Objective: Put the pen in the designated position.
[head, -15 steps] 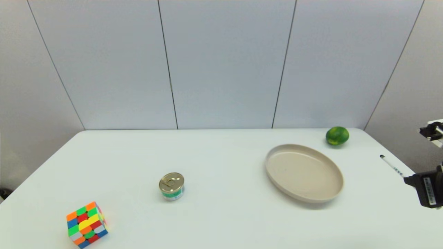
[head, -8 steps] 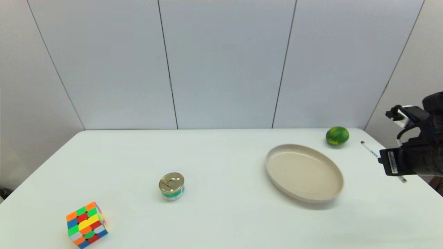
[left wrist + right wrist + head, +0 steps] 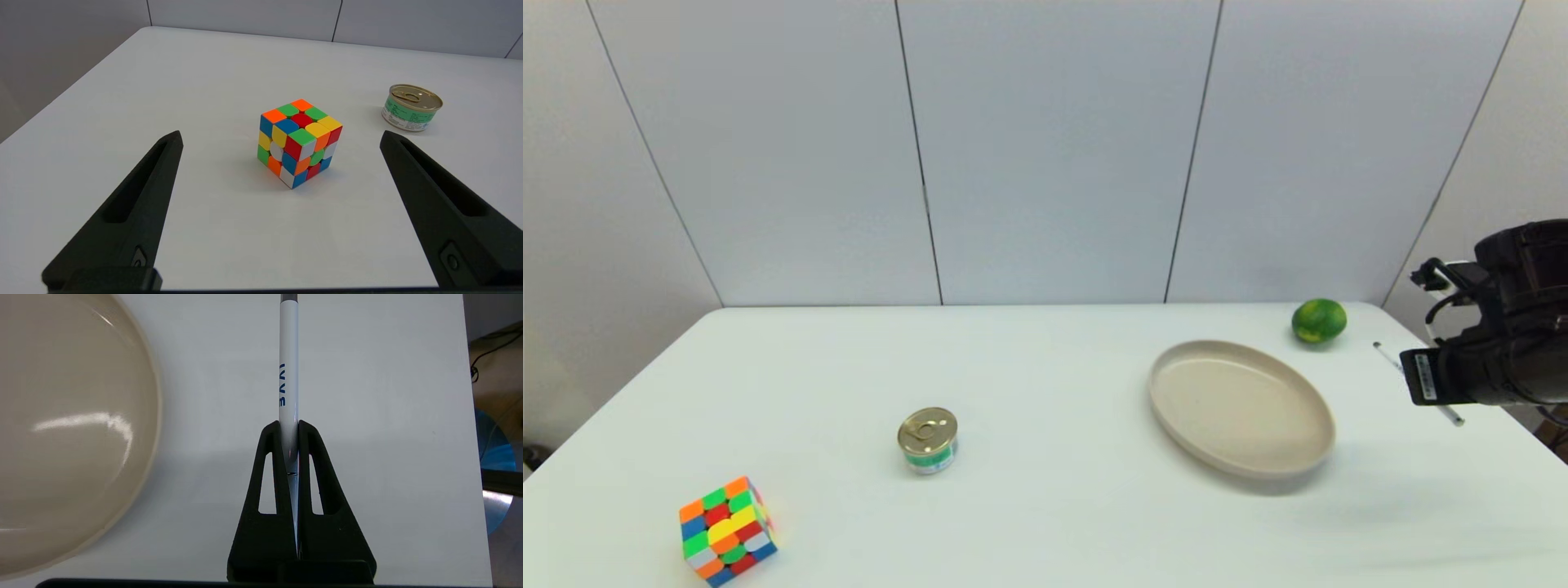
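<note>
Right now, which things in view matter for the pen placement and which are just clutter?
In the job:
- pen, clamped lengthwise in the right gripper above the table's right edge
- bare white tabletop, where it goes

Lying about:
- beige plate
- green fruit
- can
- puzzle cube, in front of the open, parked left gripper

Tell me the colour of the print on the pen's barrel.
Dark blue, on the white barrel of the pen; it shows best in the right wrist view.
</note>
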`<move>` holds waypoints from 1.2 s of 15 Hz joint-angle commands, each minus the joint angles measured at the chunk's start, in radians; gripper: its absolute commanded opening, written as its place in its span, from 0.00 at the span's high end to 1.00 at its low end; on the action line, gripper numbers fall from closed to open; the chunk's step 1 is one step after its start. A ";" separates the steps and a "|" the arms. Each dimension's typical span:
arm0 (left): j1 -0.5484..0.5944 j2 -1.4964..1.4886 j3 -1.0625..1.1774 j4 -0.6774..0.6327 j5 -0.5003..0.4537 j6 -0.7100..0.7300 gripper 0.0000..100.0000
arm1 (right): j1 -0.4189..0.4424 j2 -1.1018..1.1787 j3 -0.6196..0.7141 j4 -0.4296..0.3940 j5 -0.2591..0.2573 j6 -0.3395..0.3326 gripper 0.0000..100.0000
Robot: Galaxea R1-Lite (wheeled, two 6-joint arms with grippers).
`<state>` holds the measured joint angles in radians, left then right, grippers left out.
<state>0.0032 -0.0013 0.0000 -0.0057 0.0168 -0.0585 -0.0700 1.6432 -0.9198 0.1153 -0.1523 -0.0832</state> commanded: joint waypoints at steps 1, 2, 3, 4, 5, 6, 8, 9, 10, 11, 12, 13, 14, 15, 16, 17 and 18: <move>0.001 0.000 0.000 0.000 0.000 0.000 0.00 | -0.013 0.086 -0.024 0.006 0.002 -0.001 1.00; 0.000 0.000 0.000 0.000 0.000 -0.001 0.00 | -0.014 0.101 -0.042 0.010 0.004 0.005 1.00; 0.000 0.000 0.000 0.000 0.000 0.000 0.00 | -0.013 0.118 -0.054 0.012 0.007 0.010 1.00; 0.000 0.000 0.000 0.000 0.000 -0.001 0.00 | -0.013 0.138 -0.068 0.010 0.010 0.010 1.00; 0.000 0.000 0.000 0.000 0.000 -0.001 0.00 | -0.011 0.153 -0.079 0.003 0.010 0.010 1.00; 0.000 0.000 0.000 0.000 0.000 -0.001 0.00 | -0.011 0.168 -0.097 0.003 0.010 0.010 1.00; 0.000 0.000 0.000 0.000 0.000 -0.001 0.00 | -0.011 0.199 -0.119 0.003 0.010 0.010 1.00; 0.000 0.000 0.000 0.000 0.000 -0.001 0.00 | -0.011 0.214 -0.129 0.004 0.010 0.010 1.00; 0.000 0.000 0.000 0.000 0.000 0.000 0.00 | -0.011 0.234 -0.145 0.006 0.008 0.010 1.00; 0.000 0.000 0.000 0.000 0.000 0.000 0.00 | -0.013 0.250 -0.157 0.010 0.007 0.010 1.00; 0.001 0.000 0.000 0.000 0.000 0.000 0.00 | -0.013 0.262 -0.162 0.014 0.007 0.010 1.00; 0.001 0.000 0.000 0.000 0.000 0.000 0.00 | -0.014 0.274 -0.163 0.014 0.005 0.010 1.00; 0.001 0.000 0.000 0.000 0.000 -0.001 0.00 | -0.014 0.282 -0.163 0.017 0.002 0.010 1.00; 0.001 0.000 0.000 0.000 0.000 0.000 0.00 | -0.014 0.285 -0.163 0.020 0.000 0.010 1.00; 0.000 0.000 0.000 0.000 0.000 0.000 0.00 | -0.016 0.293 -0.162 0.027 0.000 0.010 1.00; 0.000 0.000 0.000 0.000 0.000 0.000 0.00 | -0.017 0.297 -0.163 0.035 -0.001 0.010 1.00; 0.000 0.000 0.000 0.000 0.000 0.000 0.00 | -0.017 0.300 -0.162 0.040 0.000 0.011 1.00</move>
<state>0.0032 -0.0013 0.0000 -0.0057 0.0164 -0.0581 -0.0864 1.9285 -1.0815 0.1477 -0.1515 -0.0730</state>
